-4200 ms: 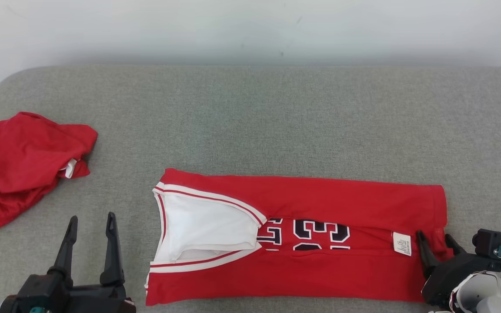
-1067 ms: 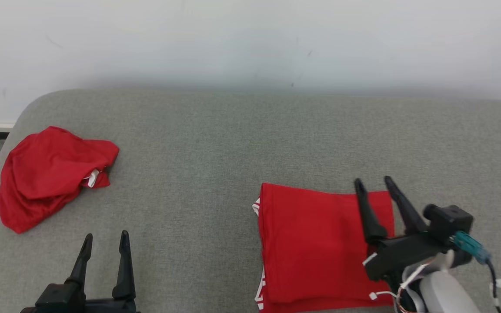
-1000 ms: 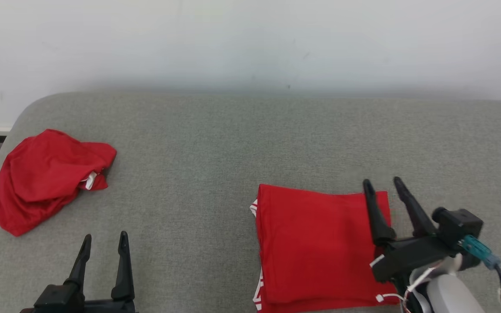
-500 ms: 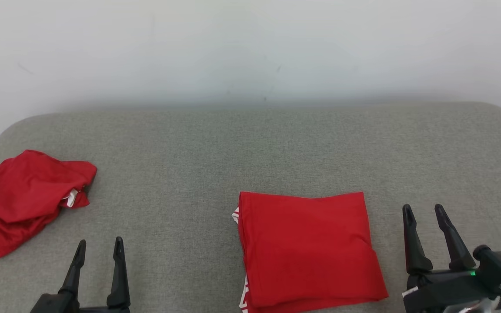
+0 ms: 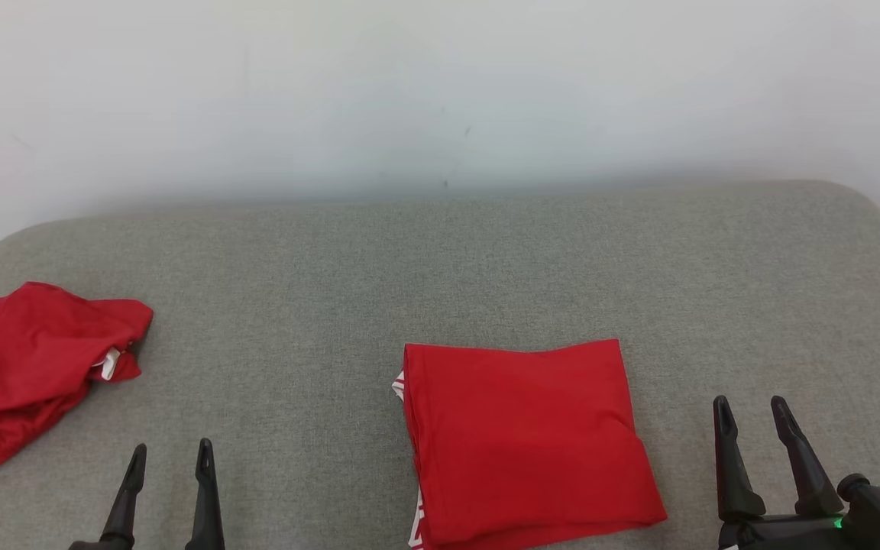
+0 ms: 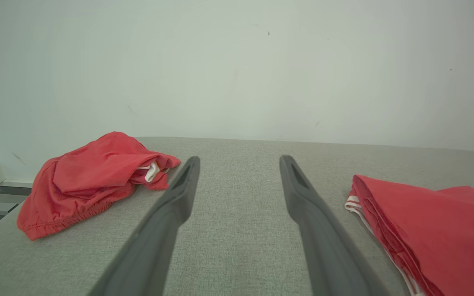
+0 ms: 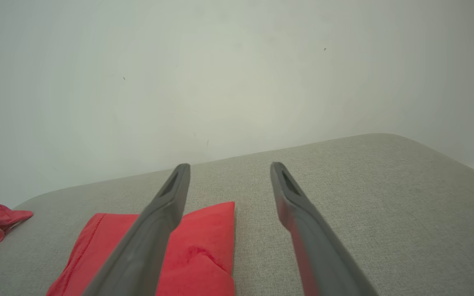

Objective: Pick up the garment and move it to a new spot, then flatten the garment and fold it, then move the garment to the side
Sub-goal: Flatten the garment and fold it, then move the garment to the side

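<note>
**Q:** where's the folded red garment (image 5: pixel 524 439) sitting right now?

**A:** it's lying flat on the grey cushion (image 5: pixel 440 260), near the front edge, right of centre. The right gripper (image 5: pixel 749 402) is hovering just beside it, fingers spread, gripping nothing.

**Q:** and the other arm?

**A:** the left gripper (image 5: pixel 173 448) is hanging spread and empty too, between that garment and a crumpled red cloth (image 5: pixel 27 367) at the far left.

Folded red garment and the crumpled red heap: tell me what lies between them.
Bare grey cushion, as the head view shows; the open left gripper stands at that gap's near edge, touching neither garment.
</note>
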`<state>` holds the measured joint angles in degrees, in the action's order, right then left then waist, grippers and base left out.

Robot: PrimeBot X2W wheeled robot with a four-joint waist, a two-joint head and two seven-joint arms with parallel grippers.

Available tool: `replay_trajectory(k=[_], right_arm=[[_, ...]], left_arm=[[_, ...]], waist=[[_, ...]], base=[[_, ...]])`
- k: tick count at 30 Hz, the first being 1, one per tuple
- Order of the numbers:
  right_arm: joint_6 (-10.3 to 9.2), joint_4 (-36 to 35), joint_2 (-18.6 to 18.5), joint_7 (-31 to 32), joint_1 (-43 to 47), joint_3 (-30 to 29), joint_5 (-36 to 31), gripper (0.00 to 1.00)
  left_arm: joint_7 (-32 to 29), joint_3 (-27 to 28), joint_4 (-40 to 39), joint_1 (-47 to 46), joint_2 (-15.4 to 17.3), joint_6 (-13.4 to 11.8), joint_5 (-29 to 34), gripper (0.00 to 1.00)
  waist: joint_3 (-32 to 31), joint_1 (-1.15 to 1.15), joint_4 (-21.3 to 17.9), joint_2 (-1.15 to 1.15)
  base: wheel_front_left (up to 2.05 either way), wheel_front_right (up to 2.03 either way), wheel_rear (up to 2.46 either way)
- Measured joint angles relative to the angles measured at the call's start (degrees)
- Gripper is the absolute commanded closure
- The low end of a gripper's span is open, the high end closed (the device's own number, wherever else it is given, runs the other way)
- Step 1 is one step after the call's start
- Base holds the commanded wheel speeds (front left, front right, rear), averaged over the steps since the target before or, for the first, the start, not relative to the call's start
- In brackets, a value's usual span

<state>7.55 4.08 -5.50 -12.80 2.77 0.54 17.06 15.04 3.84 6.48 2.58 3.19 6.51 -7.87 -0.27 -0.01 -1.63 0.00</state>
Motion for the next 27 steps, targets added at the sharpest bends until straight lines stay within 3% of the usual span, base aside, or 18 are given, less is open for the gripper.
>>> replay_trajectory(k=[27], right_arm=[[0.00,-1.2,1.0,2.0,1.4,0.3,-2.1,0.00]], left_arm=[[0.0,-0.8,0.1,1.0,0.7,-1.4,0.2,0.00]], waist=[[-0.4,0.00,1.0,0.00]], base=[[0.00,0.00,0.00]])
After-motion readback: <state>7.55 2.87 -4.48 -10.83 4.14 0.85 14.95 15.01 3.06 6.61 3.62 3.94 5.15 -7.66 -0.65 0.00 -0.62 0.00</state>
